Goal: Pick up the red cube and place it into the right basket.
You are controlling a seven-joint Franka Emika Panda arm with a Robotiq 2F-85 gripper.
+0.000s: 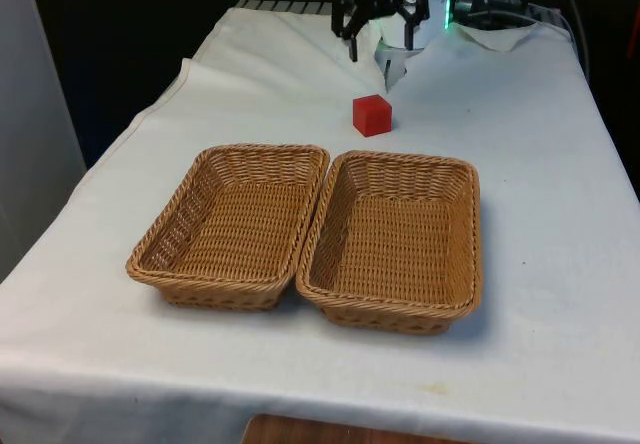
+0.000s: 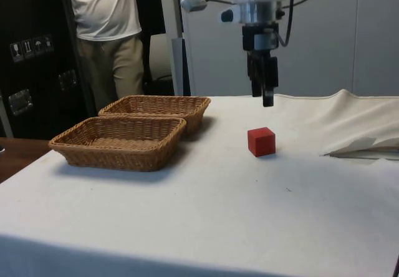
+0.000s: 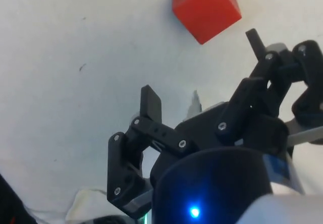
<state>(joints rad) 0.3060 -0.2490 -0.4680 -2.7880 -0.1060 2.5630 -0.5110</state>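
A red cube (image 1: pixel 372 115) rests on the white cloth just behind the two wicker baskets; the side view has the cube (image 2: pixel 261 141) in the open, and the wrist view has the cube (image 3: pixel 206 9) beyond the fingers. The right basket (image 1: pixel 468 254) holds nothing. My gripper (image 1: pixel 379 49) hangs open above the cloth, a little behind the cube and higher than it, with nothing between its fingers (image 3: pixel 151 104). From the side, the gripper (image 2: pixel 265 97) hovers above the cube, well apart from it.
The left basket (image 1: pixel 165 239) stands touching the right one and holds nothing. A person (image 2: pixel 106 27) stands behind the baskets in the side view. Folded cloth (image 2: pixel 361 146) bunches near the robot's end of the table.
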